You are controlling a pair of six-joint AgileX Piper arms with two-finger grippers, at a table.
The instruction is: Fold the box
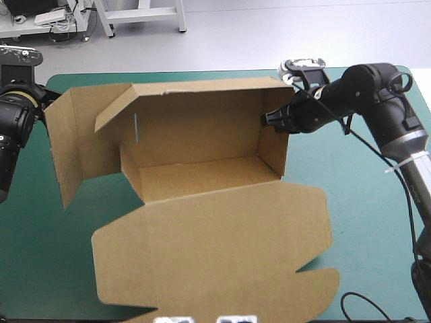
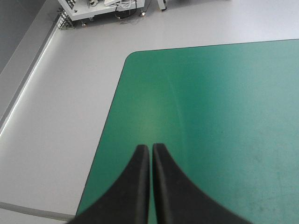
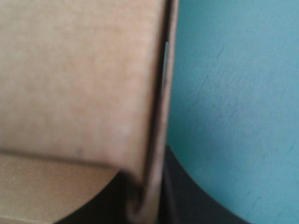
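Note:
The brown box (image 1: 202, 176) is held up off the table as an open tray. Its back and side walls are raised and its wide lid (image 1: 215, 249) extends toward the near edge. A tall side flap (image 1: 74, 141) stands out at its left. My right gripper (image 1: 269, 120) is at the top of the box's right wall. In the right wrist view the right gripper (image 3: 149, 189) is shut on that wall's edge, with brown board (image 3: 79, 84) filling one side. My left gripper (image 2: 150, 149) is shut with nothing in it, over bare teal-green cover near a table corner. The left arm (image 1: 15, 111) is left of the flap.
Bare teal-green cover (image 1: 377, 222) lies to the right of the box, and a strip of cover (image 1: 34, 249) to its left. In the left wrist view the table's rounded corner (image 2: 131, 58) and its edge are just ahead of the fingers, with grey floor beyond.

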